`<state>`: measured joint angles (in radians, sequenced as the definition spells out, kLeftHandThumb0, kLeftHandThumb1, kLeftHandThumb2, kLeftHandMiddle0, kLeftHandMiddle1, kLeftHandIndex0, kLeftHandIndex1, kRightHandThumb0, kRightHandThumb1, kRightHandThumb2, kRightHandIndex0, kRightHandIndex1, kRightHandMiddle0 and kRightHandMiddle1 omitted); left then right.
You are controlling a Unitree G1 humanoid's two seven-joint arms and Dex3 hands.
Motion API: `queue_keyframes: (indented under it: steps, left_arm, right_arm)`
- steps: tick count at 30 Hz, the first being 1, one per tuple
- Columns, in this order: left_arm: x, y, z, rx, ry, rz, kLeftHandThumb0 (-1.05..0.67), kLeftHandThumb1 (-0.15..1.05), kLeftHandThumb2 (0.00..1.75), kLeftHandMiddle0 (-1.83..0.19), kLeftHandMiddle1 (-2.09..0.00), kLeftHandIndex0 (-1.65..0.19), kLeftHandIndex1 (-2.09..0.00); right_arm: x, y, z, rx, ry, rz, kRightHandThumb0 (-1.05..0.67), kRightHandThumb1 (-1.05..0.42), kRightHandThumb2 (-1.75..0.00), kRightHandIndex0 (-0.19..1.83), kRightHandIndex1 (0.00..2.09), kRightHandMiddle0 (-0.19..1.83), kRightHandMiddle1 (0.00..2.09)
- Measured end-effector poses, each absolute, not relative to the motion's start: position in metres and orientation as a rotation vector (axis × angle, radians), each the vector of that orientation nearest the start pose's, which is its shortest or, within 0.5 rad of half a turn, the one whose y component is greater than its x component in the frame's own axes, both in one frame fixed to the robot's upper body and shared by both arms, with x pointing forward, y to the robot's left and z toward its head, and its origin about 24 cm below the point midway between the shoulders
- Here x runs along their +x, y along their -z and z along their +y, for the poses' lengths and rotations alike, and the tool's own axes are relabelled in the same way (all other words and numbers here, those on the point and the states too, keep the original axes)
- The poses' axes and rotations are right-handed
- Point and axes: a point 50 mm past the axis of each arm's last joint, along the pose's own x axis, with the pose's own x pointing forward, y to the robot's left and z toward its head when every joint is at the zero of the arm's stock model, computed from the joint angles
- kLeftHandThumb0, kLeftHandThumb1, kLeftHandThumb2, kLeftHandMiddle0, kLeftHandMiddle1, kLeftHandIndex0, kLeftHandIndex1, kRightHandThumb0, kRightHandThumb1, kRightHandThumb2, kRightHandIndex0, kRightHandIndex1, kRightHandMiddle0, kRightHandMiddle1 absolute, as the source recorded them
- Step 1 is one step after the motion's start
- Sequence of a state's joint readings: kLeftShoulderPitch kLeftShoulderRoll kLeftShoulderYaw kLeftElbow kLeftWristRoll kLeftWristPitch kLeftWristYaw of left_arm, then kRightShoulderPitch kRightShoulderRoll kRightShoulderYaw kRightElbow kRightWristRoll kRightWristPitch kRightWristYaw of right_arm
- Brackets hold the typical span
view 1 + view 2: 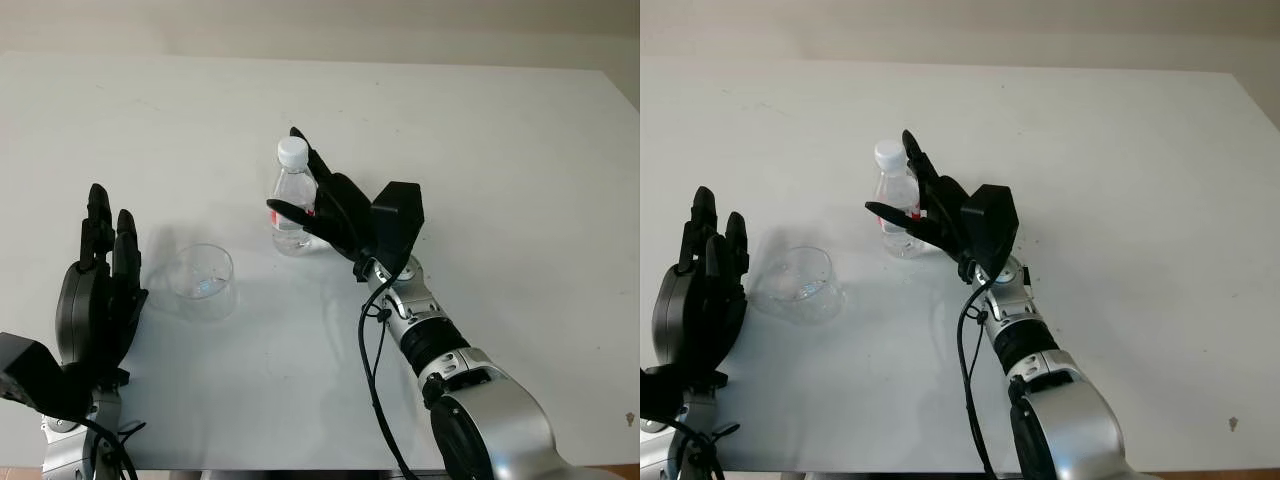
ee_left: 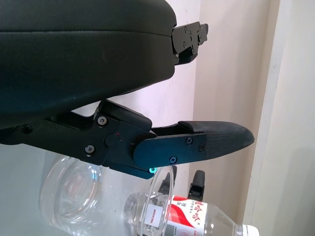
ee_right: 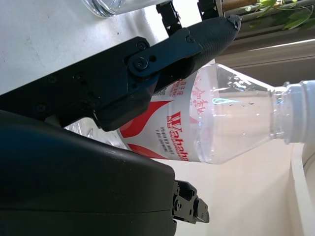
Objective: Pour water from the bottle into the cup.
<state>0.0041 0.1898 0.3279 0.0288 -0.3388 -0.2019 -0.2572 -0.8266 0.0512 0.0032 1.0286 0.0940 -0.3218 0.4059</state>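
Right wrist view: right hand's (image 1: 335,215) fingers (image 3: 206,34) wrap the label of the thin, crushable, capped bottle (image 1: 292,205); cup (image 1: 203,280) at 11 o'clock; left hand (image 1: 98,295) open.

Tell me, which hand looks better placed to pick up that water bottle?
The right hand: its fingers already reach around the upright bottle. The left hand is open beside the cup, away from the bottle.

A broad white table (image 1: 500,150) fills the scene, its far edge running left to right against a pale beige wall (image 1: 320,20). Soft light falls across the tabletop, with faint specks on the right side. Green leaves (image 3: 288,12) peek in beyond a window ledge.
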Motion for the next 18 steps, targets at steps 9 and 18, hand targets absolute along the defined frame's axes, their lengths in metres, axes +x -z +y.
queue_keyframes:
  steps: [9,18]
  left_arm:
    - [0.2388,-0.0747,0.2553,-0.084,-0.086,-0.27,-0.79,1.05,0.49,0.16,-0.06,0.19,-0.04]
    - [0.2406,-0.0747,0.2554,-0.085,-0.086,-0.28,-0.79,1.05,0.48,0.18,-0.05,0.19,-0.04]
  right_arm:
    - [0.3668,-0.0849,-0.0506,0.048,-0.647,-0.092,-0.89,-0.89,-0.05,-0.19,0.0,-0.19,0.0]
    - [0.3672,-0.0924,-0.0462,0.026,-0.666,-0.139,-0.59,-0.87,-0.05,0.02,0.12,0.11,0.17]
